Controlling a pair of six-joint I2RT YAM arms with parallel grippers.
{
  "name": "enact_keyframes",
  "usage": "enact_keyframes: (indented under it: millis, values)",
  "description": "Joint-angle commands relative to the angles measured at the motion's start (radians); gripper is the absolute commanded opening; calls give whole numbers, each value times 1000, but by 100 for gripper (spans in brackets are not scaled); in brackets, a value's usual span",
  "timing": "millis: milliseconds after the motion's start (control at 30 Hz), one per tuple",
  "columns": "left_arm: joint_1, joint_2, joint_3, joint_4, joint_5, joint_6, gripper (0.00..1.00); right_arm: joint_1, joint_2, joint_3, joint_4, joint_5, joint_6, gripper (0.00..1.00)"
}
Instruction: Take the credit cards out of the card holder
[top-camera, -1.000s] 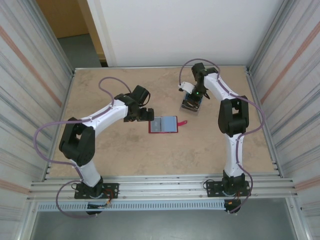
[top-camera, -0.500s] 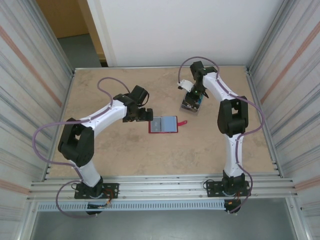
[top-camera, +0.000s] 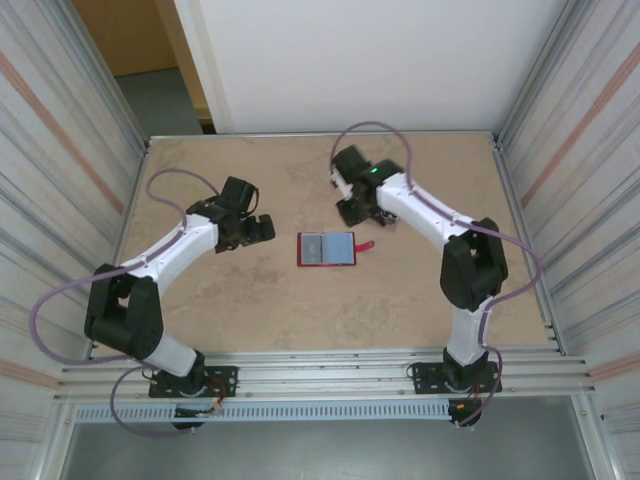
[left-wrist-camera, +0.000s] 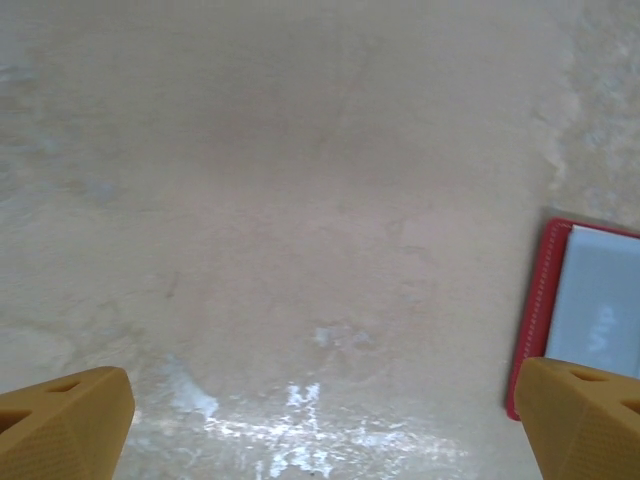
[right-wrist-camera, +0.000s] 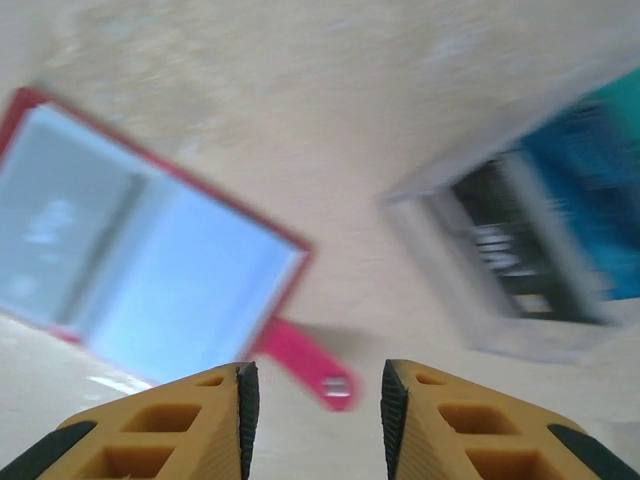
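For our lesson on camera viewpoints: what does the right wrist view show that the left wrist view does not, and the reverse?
Right wrist view, not left: the credit cards stacked to one side, the red closure strap, and the right gripper, jaws apart with nothing between them. Left wrist view, not right: the left gripper, jaws wide apart and empty. Both: the open card holder lying flat on the table.

Bright, even light with soft shadows. White glare on the bench (left-wrist-camera: 300, 250) in the left wrist view; the right wrist view is smeared with blur.
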Motion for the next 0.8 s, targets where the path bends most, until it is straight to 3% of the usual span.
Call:
enact_keyframes:
  millis: [0,233,767]
  values:
    - [34,-73,-54,35,-37,-30,99,100,28,-45,54,63,275,40]
    - [83,-161,-149,74,-53,-54,99,233,192,66,66,50,366,46]
    - [90,-149,-166,74,-41,-63,99,238,354,164,60,-36,341,55]
